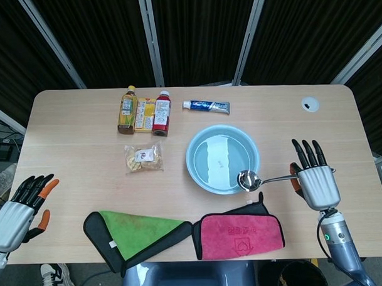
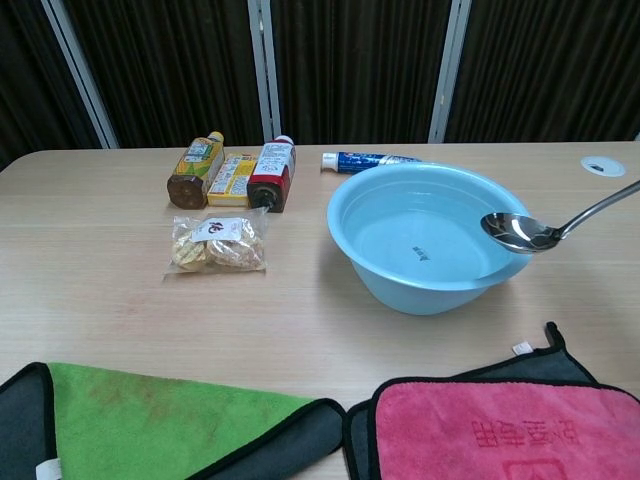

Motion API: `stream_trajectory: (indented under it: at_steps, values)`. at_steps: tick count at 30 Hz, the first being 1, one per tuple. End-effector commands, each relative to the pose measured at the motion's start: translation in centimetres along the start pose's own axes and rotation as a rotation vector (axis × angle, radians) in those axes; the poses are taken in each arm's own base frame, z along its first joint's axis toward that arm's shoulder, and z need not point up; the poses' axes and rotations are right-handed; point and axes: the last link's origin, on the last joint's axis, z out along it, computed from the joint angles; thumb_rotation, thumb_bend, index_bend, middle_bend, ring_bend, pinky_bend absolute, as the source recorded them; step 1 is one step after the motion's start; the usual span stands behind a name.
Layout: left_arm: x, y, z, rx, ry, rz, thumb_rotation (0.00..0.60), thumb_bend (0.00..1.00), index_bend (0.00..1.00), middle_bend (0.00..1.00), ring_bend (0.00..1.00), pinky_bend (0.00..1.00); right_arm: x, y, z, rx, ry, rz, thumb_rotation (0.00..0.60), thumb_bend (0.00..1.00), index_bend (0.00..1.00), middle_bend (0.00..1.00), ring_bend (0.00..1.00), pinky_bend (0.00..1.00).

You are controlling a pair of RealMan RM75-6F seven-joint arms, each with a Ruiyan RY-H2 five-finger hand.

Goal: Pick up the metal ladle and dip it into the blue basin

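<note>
My right hand [image 1: 316,179] holds the metal ladle [image 1: 262,179] by the end of its handle, at the right of the table. The ladle's bowl [image 2: 517,231] hangs over the near right rim of the blue basin [image 1: 201,171], above the water inside. The basin [image 2: 380,272] stands in the middle of the table. My left hand [image 1: 24,210] is at the far left edge, fingers apart and holding nothing. The chest view shows neither hand.
Two bottles [image 1: 126,110] and a yellow box stand at the back beside a toothpaste tube [image 1: 206,105]. A snack bag [image 1: 143,158] lies left of the basin. A green cloth [image 1: 134,233] and a pink cloth [image 1: 239,233] lie along the front edge.
</note>
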Motion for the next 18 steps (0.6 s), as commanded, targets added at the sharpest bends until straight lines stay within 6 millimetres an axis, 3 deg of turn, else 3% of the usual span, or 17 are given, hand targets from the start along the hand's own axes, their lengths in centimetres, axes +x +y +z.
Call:
stream_trajectory:
  at_steps: [1,18]
  values:
    - [0.0,-0.1,0.1,0.006,-0.001,0.001,0.600,0.65,0.00,0.00,0.00,0.00,-0.4,-0.9,0.9,0.009,-0.011,0.008,0.600,0.42,0.63,0.03,0.00,0.03]
    - [0.3,-0.9,0.8,0.055,0.011,-0.015,0.600,0.63,0.00,0.00,0.00,0.00,-2.9,-3.4,4.8,0.034,-0.052,0.021,0.600,0.41,0.62,0.03,0.00,0.03]
